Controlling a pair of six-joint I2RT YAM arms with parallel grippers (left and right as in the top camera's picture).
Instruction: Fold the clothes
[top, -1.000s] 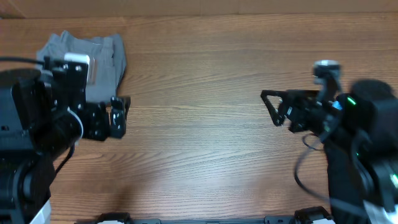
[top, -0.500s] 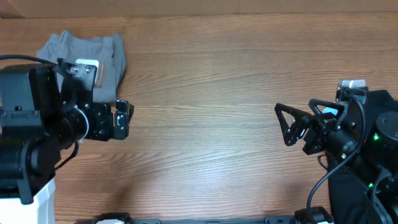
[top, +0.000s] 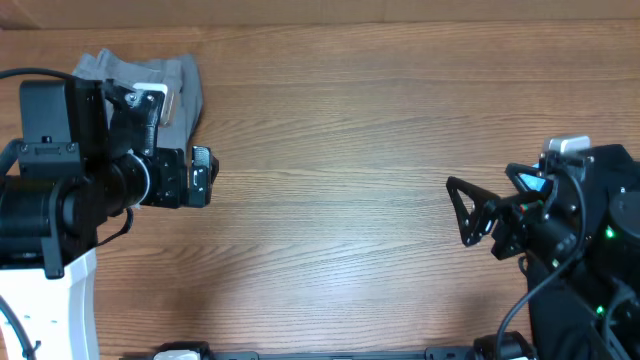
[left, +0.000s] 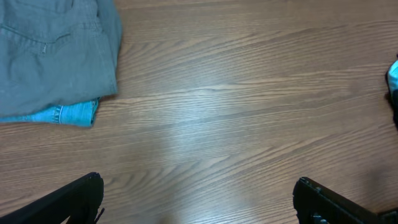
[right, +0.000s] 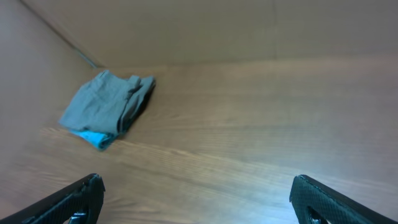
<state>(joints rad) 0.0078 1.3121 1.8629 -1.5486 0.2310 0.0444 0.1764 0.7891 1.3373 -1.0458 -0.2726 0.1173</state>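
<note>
Grey shorts (left: 50, 56) lay folded atop denim shorts (left: 76, 115), upper left | left end effector (top: 200, 175) and right end effector (top: 468, 212) stood open, empty | judged: stack best left undisturbed

Top-left: grey shorts (left: 56, 56) lying over light-blue denim shorts (left: 73, 114); left claw (left: 199, 194) spread wide above wooden table (left: 249, 106).

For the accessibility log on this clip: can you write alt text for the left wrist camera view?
Folded grey shorts lie at the upper left of a wooden table, on top of light-blue denim shorts whose edge peeks out below. The left gripper is open and holds nothing, its two fingers showing at the bottom corners.
</note>
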